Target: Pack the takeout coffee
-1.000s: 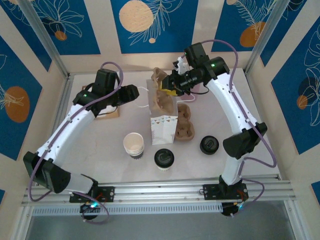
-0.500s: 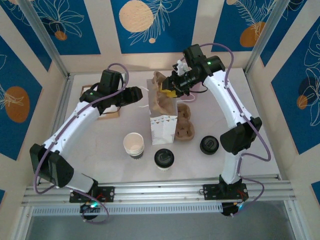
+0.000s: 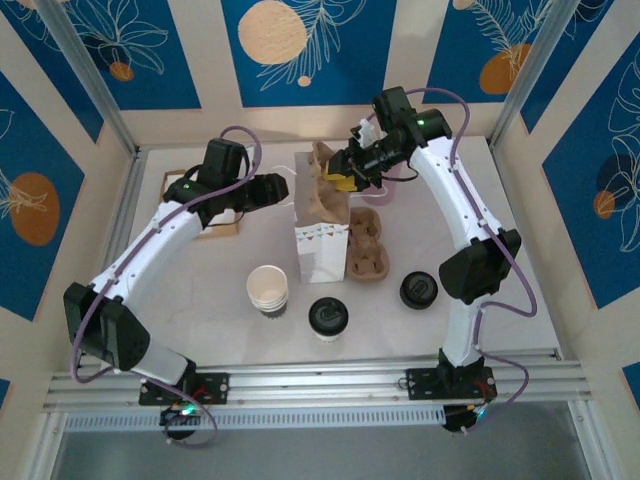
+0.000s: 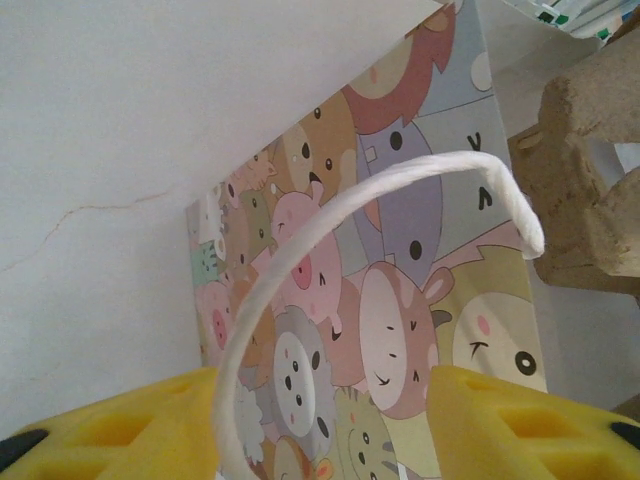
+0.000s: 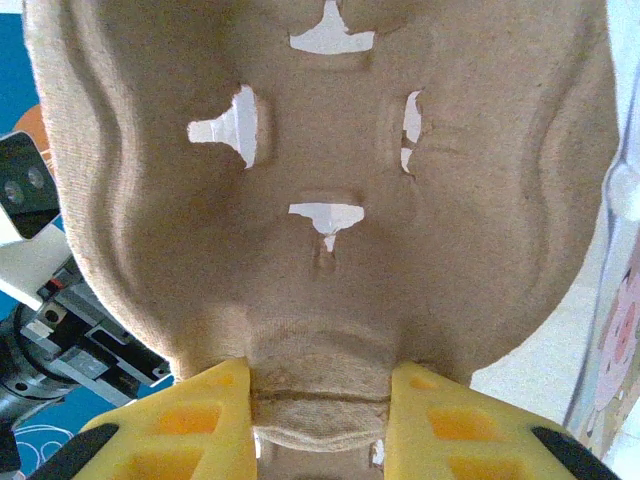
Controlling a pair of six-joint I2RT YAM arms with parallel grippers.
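Note:
The takeout coffee [image 3: 327,317], a whitish cup under a black sip lid, stands alone near the table's front. Behind it is an upright paper bag [image 3: 322,255] printed with cartoon animals [image 4: 400,300]. A brown pulp cup carrier [image 3: 325,198] is tilted into the bag's mouth, with my right gripper [image 3: 347,170] shut on its edge [image 5: 320,400]. The right wrist view has the carrier's underside just above the right gripper [image 5: 320,375]. My left gripper [image 3: 276,188] is at the bag's left side, open. The bag's white cord handle [image 4: 300,260] loops between the left gripper's [image 4: 320,390] fingers.
A second pulp carrier [image 3: 368,245] lies flat just right of the bag. A stack of lidless cream cups [image 3: 267,290] stands left of the coffee. A loose black lid [image 3: 418,290] lies to its right. A flat brown piece [image 3: 218,228] lies under the left arm.
The right gripper has lowered the carrier a little further into the bag's mouth. The left gripper has crept toward the bag's handle and its jaws have narrowed a little.

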